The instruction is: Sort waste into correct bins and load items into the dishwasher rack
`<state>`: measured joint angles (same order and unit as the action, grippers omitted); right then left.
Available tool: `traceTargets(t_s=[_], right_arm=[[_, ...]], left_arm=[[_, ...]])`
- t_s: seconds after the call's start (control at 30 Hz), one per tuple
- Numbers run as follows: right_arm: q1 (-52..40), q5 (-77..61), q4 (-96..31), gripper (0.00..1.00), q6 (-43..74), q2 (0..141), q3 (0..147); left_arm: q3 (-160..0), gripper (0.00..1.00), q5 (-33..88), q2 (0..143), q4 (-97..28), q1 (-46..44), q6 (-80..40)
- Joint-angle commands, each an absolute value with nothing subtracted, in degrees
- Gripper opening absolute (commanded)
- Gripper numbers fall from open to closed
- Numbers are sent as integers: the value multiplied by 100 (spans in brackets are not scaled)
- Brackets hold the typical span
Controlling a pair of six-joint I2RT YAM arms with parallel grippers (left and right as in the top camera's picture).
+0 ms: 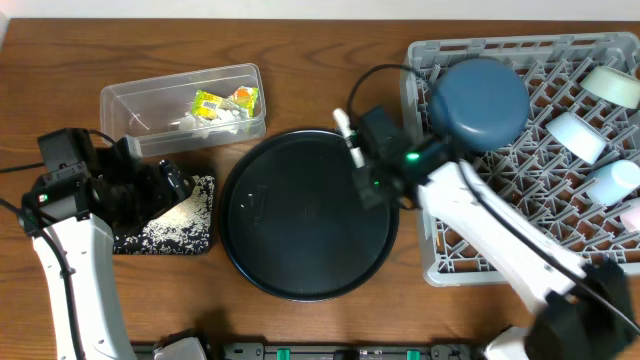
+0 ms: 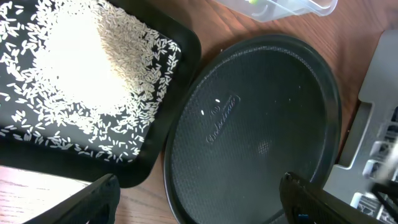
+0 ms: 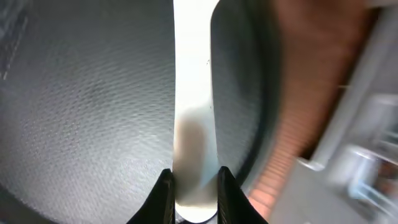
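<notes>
Brown wood-grain desk (image 1: 300,40) fills the overhead view. A clear tub (image 1: 130,100) sits near the far left edge with yellow-green snack wrappers (image 1: 212,103) inside. Nearer the front-left corner lies the black rectangular tray (image 1: 165,247), scattered with rice grains (image 1: 185,212). The left gripper (image 1: 178,185) hovers over that tray's right part. A round black tray (image 1: 300,240) takes the middle of the desk. The grey dishwasher rack (image 1: 440,270) covers the right side. A dark-blue bowl (image 1: 480,102) rests upside down in its far left part, and pale cups (image 1: 575,135) lie towards its right edge. The right gripper (image 1: 358,172) hangs over the round tray's right rim, just beside the rack, holding a white spoon (image 1: 348,138) whose free end points to the far edge.

From the left wrist, the two fingers (image 2: 93,202) stand wide apart with nothing between them, above the gap where the rectangular tray meets the round black tray (image 2: 261,124). The rice grains (image 2: 81,68) are heaped in the rectangular tray. A corner of the clear tub (image 2: 292,7) shows at the top, and the rack's edge (image 2: 373,124) at the right.

From the right wrist, the fingers (image 3: 163,193) are clamped on the handle of the white spoon (image 3: 193,93), one on each side. The handle runs straight up the picture over the round black tray (image 3: 81,112). A strip of desk (image 3: 298,124) and the blurred rack (image 3: 360,137) lie to the right.
</notes>
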<state>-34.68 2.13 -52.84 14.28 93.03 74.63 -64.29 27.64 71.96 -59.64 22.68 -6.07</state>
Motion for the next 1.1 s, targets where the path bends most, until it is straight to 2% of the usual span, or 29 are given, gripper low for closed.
traceTargets(t_s=[0.0,0.23,0.47,0.8,1.07], right_arm=[[-3199,864,-5511,5,1503,8910,7537],[-2281,1470,-6147,5,1498,8584,7529],[-1568,1446,-6267,6,1452,8626,7225],[-1544,838,-5660,7,1450,8637,6410],[-1544,812,-5500,8,1448,8637,6298]], left_arm=[[-6499,84,2716,7223,-5977,2292,-635],[-6499,83,2716,7223,-5977,2292,-635],[-6499,83,2716,7223,-5977,2292,-635],[-6499,84,2716,7223,-5977,2292,-635],[-6499,83,2716,7223,-5977,2292,-635]])
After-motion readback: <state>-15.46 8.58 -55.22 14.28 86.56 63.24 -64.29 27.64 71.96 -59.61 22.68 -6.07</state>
